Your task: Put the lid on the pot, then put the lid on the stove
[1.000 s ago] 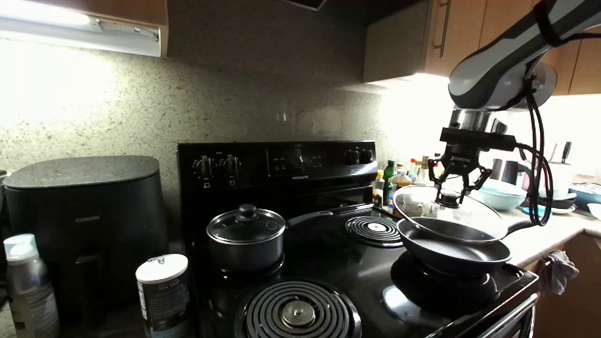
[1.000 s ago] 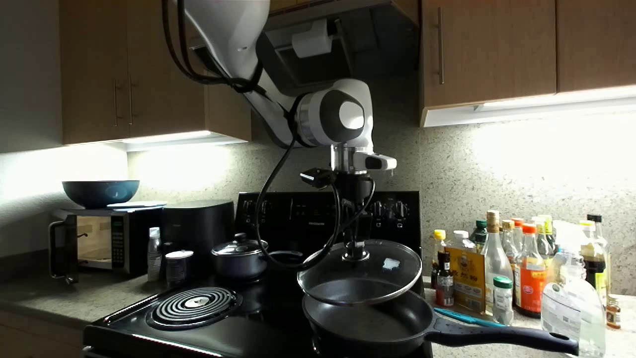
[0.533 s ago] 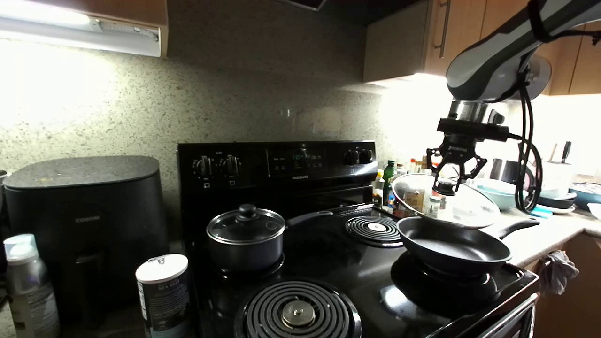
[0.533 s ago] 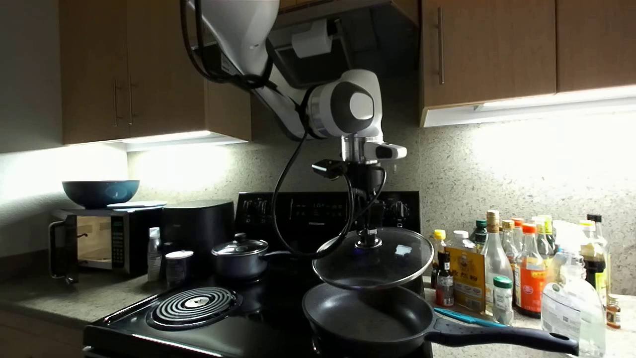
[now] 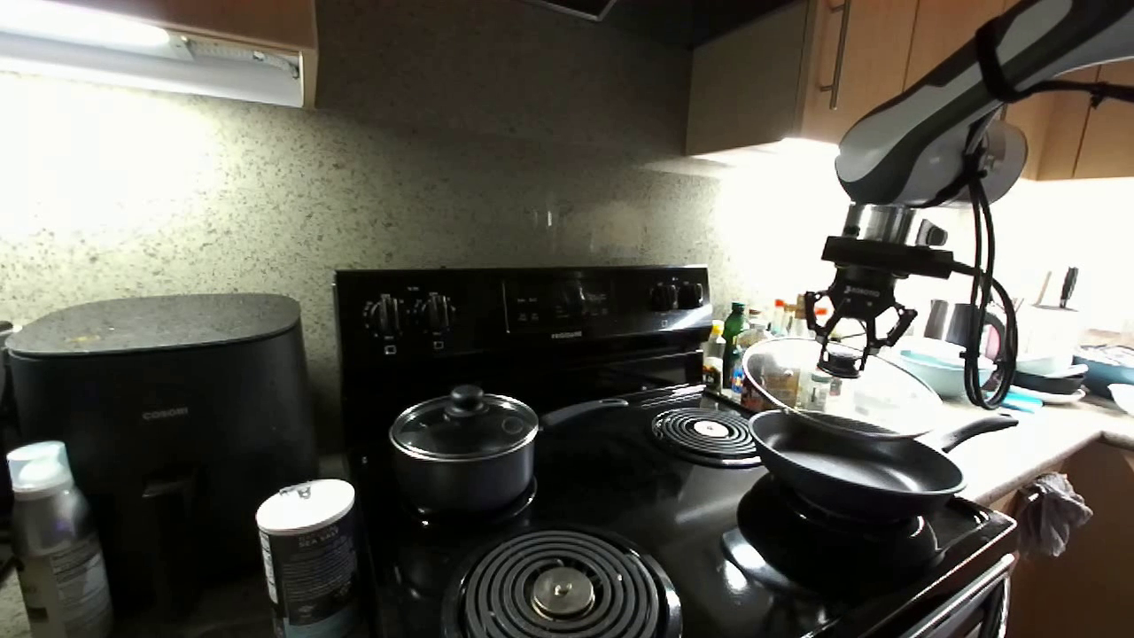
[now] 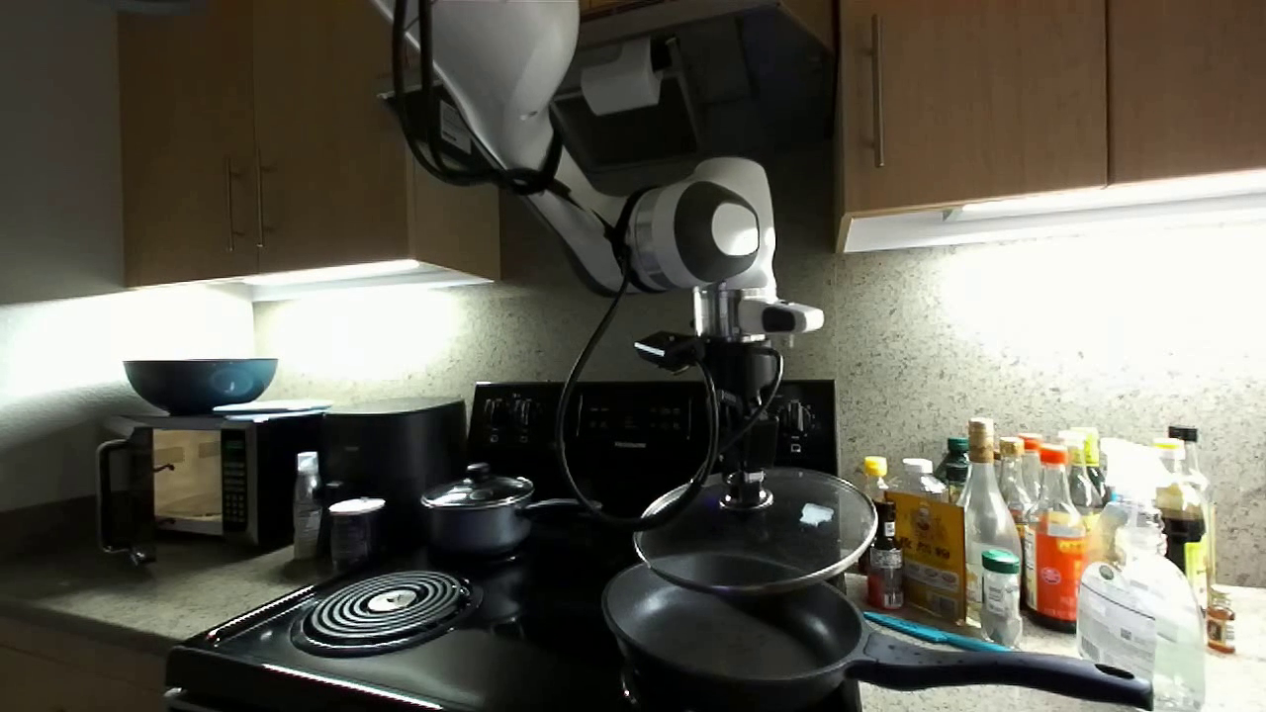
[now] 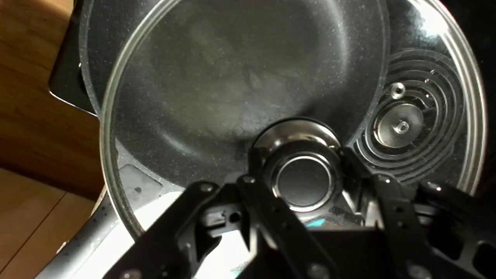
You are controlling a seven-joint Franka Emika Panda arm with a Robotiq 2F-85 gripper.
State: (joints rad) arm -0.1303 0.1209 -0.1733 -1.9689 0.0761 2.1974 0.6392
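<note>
The lid [image 6: 791, 542] is clear glass with a steel rim and a black knob [image 7: 304, 181]. My gripper [image 5: 844, 356] is shut on that knob, one finger on either side of it in the wrist view. Below sits the pot [image 6: 732, 638], a wide black frying pan, on a front burner of the black stove [image 5: 638, 523]. The lid hangs off centre over it, shifted toward the rear coil. Through the glass the pan's bottom [image 7: 232, 66] shows in the wrist view. In both exterior views the lid's near rim overlaps the pan's far part.
A bare rear coil [image 5: 709, 432] lies partly under the lid's side, and a front coil [image 5: 563, 592] is bare too. The smaller lidded pot [image 5: 465, 474] stands on the other rear burner. Several bottles [image 6: 1053, 569] crowd the counter beside the pan's long handle [image 6: 999, 670].
The lid, still gripped, is about as high as before. It has shifted toward the bottles. Pan and other cookware have stayed put.
</note>
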